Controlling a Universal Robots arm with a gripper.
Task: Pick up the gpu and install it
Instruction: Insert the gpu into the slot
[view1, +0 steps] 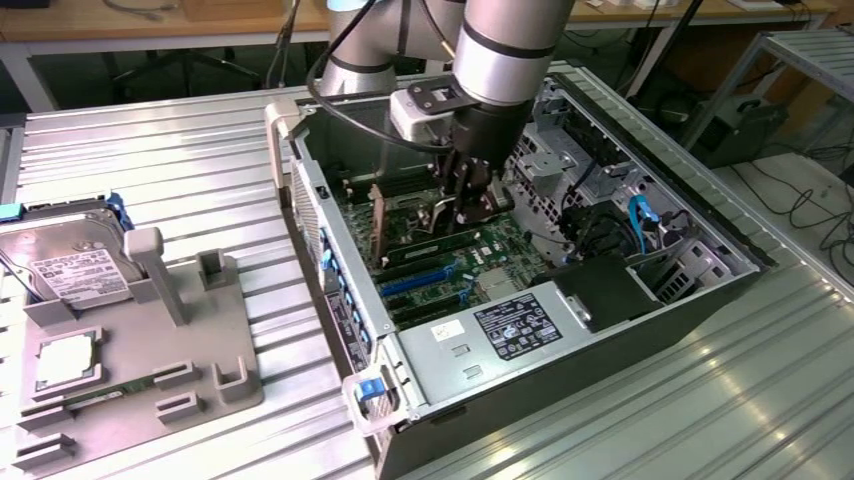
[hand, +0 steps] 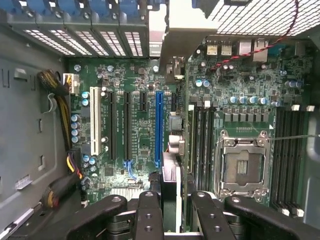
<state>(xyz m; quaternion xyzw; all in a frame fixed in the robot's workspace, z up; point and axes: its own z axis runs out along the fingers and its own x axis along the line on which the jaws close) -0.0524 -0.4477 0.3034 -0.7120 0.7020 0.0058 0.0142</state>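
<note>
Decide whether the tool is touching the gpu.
Touching. The wrist view shows the tool with its fingers closed on either side of the gpu, which is seen edge-on over the motherboard.

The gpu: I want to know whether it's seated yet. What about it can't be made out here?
Wrist view: the gpu sits edge-on in the tool, so its faces and connector edge are hidden.
Exterior view: the tool and arm cover part of the gpu, so whether it is seated cannot be told.
</note>
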